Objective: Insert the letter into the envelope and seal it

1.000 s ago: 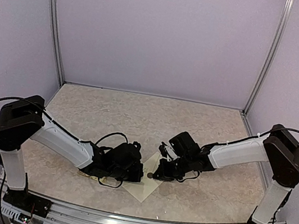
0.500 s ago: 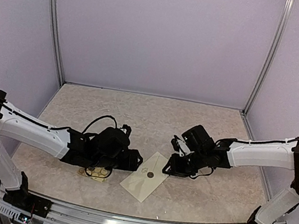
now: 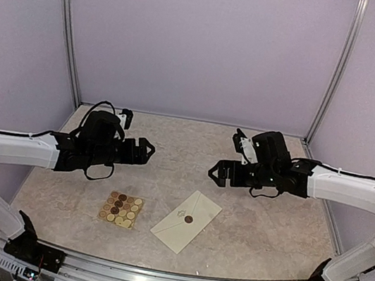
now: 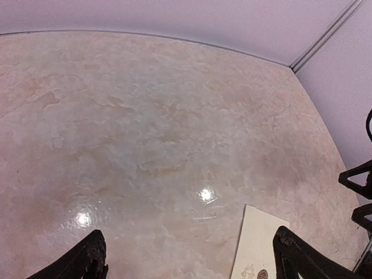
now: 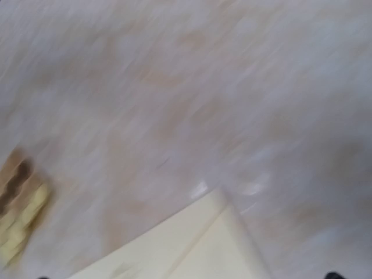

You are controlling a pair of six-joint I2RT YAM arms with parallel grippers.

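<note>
The cream envelope point(image 3: 186, 221) lies flat on the table near the front, its triangular flap folded down with a round brown sticker point(image 3: 188, 219) on the tip. The letter is hidden from view. My left gripper point(image 3: 144, 150) hovers up and to the left of the envelope, open and empty. My right gripper point(image 3: 216, 173) hovers above the envelope's far end, open and empty too. In the left wrist view a corner of the envelope point(image 4: 256, 247) shows by the right fingertip point(image 4: 290, 256). The blurred right wrist view shows the envelope point(image 5: 197, 250) below.
A tan card of round stickers point(image 3: 120, 209) lies left of the envelope, also seen blurred as the sticker card point(image 5: 17, 212) in the right wrist view. Lilac walls with metal corner posts point(image 3: 71, 29) close in the marbled tabletop point(image 3: 187, 144).
Both arms have risen and pulled back from the envelope, left arm leftward, right arm rightward. Both grippers went from shut to open. The sticker card is now uncovered.
</note>
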